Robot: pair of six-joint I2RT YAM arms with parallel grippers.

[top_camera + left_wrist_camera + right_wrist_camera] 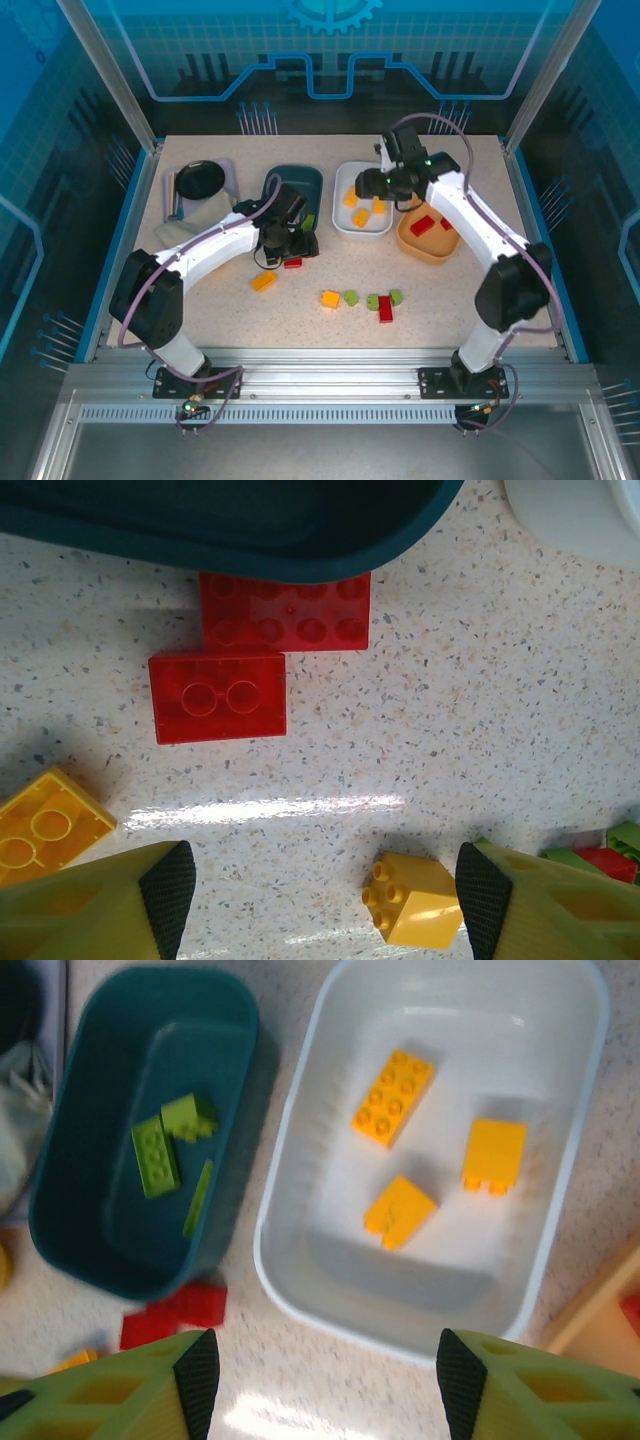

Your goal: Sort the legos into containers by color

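Counting what is already sorted, I judge the job about half done. The teal tray [90, 1220] holds three lime green bricks [155, 1157]. The white tray [540, 1080] to its right holds three orange-yellow bricks [393, 1098]. The orange tray [430, 252], furthest right, holds two red bricks [421, 225]. As far as I can see, no colour sits in the wrong tray.

Eight pieces are left on the table by my count, though they are small in the overhead view. A loose red pair [218, 695] lies touching each other just on the near side of the teal tray, one partly under its rim. A single orange-yellow brick [264, 281] lies near-left of them. Nearer to me, mid-table, is a loose row: a yellow cube [330, 298], three green pieces [351, 297] and one red brick [386, 310].

My left gripper [325, 900] hangs low over the table just near of the red pair, its fingers apart and holding nothing. My right gripper [328, 1385] hovers above the near edge of the white tray, its fingers likewise spread and empty.

I would send the red pair across to the orange tray and the green pieces to the teal one.
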